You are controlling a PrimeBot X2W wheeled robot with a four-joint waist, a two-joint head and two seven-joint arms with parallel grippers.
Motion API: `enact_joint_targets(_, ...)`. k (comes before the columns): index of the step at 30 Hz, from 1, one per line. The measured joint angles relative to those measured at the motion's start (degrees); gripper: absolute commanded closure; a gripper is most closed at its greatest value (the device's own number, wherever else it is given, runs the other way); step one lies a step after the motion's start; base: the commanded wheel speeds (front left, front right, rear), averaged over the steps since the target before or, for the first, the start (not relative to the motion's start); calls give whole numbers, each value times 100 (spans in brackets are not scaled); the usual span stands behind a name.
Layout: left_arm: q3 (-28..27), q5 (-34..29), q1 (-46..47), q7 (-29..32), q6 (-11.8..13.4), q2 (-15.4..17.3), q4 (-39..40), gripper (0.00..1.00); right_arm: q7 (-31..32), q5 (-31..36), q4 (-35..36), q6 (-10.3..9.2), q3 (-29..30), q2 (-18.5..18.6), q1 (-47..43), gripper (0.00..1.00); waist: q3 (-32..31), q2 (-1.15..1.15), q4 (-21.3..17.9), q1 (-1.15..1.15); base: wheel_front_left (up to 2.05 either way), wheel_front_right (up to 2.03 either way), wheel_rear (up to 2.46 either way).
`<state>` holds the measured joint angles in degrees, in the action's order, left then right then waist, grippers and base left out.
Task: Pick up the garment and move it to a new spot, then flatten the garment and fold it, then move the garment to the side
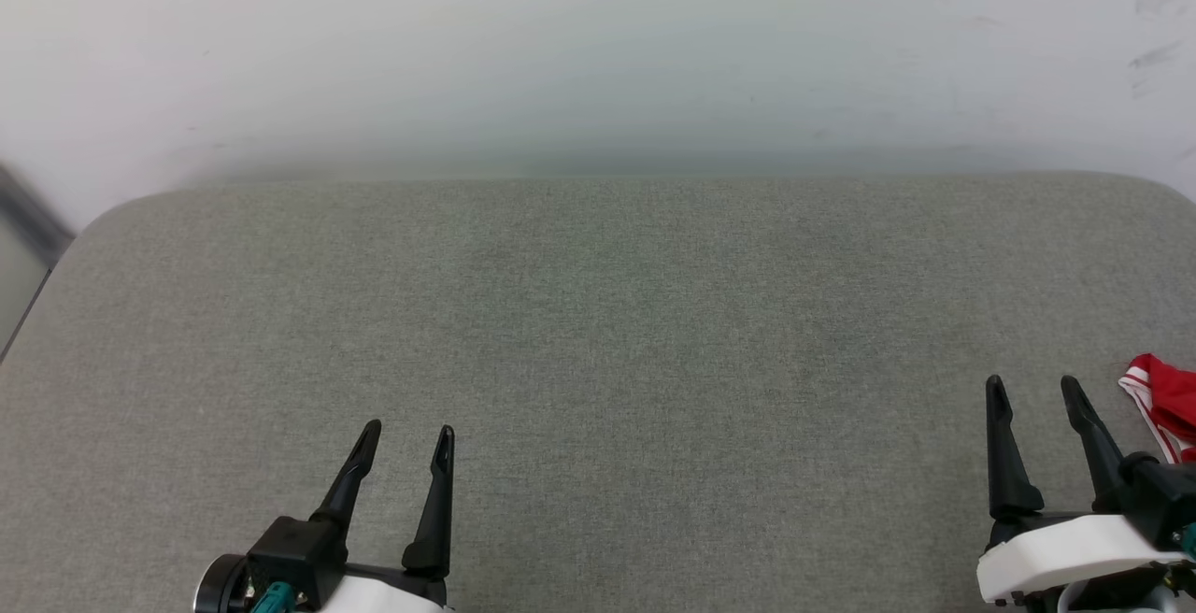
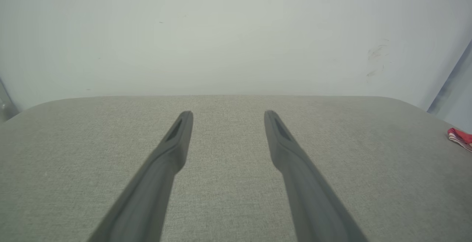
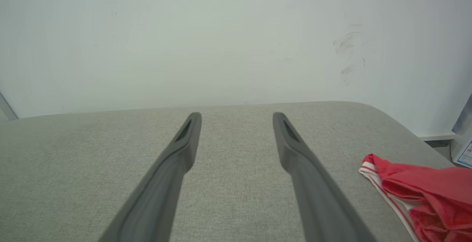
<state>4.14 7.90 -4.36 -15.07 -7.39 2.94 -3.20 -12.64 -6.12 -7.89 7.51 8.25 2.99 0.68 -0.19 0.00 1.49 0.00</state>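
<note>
The garment [image 1: 1168, 412] is a crumpled red cloth with red-and-white striped trim, lying at the right edge of the grey fabric table [image 1: 598, 314]; most of it is cut off by the frame. In the right wrist view the garment [image 3: 424, 194] bunches at the lower right, and in the left wrist view a small bit of the garment [image 2: 459, 137] peeks in far right. My right gripper [image 1: 1032, 387] stands open just left of it, apart from it, with nothing between its fingers. Over the front left of the table my left gripper [image 1: 408, 434] is open and holds nothing.
A white wall [image 1: 598, 52] with a few scuff marks rises right behind the table's rounded far edge. A dark strip [image 1: 28, 211] runs past the table's left corner. Something white with blue print [image 3: 465, 153] stands off the table's right side.
</note>
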Motion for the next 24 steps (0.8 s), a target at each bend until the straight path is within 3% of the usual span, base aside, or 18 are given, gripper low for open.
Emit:
enact_joint_targets(2,-1,60,-1,0,0,-1,-10,0,0,-20,0,0,-12,0,0,0,3,0,5,0,0,0,0)
enact_joint_targets(3,3,66,-4,1,0,0,-48,100,2,-23,-33,0,-12,0,-13,100,3,0,5,0,0,0,0)
enact_joint_targets(8,26,207,-126,30,1,0,-257,100,75,-146,-310,0,7,-8,-133,100,3,0,4,0,0,0,0)
enact_joint_targets(24,-58,2038,30,342,5,74,-435,100,446,-1902,-355,0,-31,-11,-82,100,8,0,-17,0,0,0,0)
